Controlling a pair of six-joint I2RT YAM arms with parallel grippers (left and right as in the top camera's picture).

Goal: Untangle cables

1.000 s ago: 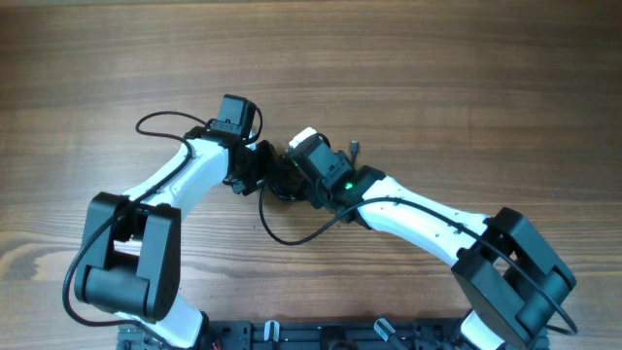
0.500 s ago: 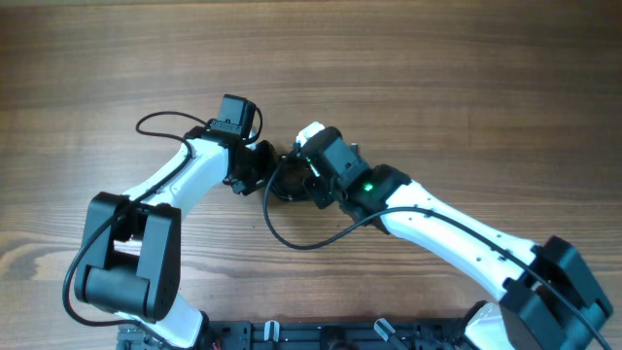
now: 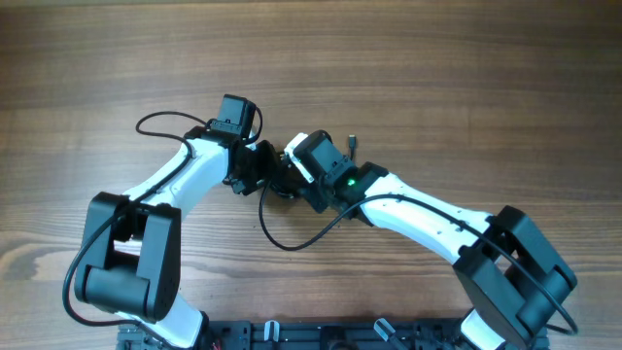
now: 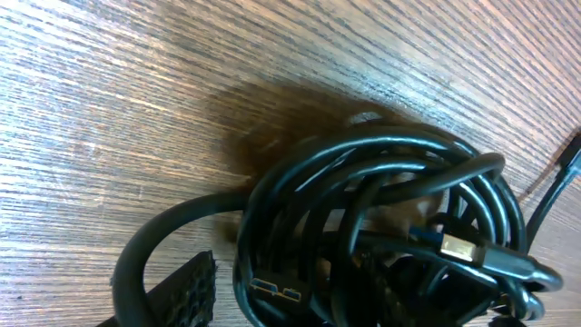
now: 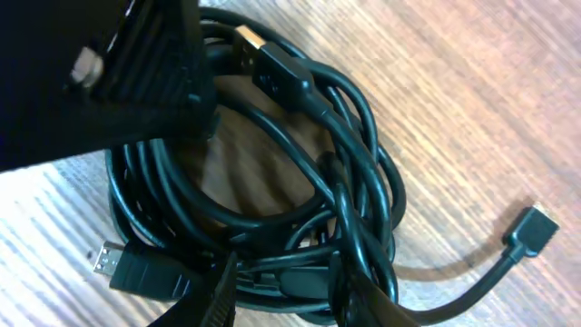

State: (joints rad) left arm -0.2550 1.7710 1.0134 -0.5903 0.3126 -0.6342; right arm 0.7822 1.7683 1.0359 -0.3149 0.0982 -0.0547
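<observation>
Overhead, the cables (image 3: 278, 185) lie bundled on the worktop (image 3: 437, 78) between both arms, right jaws part-open astride several strands, left jaws' hold impossible to tell; any pull now risks tightening the knot.

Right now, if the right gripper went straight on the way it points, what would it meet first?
The cables. In the right wrist view the right gripper points into the black coil, with strands lying between its fingers. The table is probably just beneath, though depth is unclear.
</observation>
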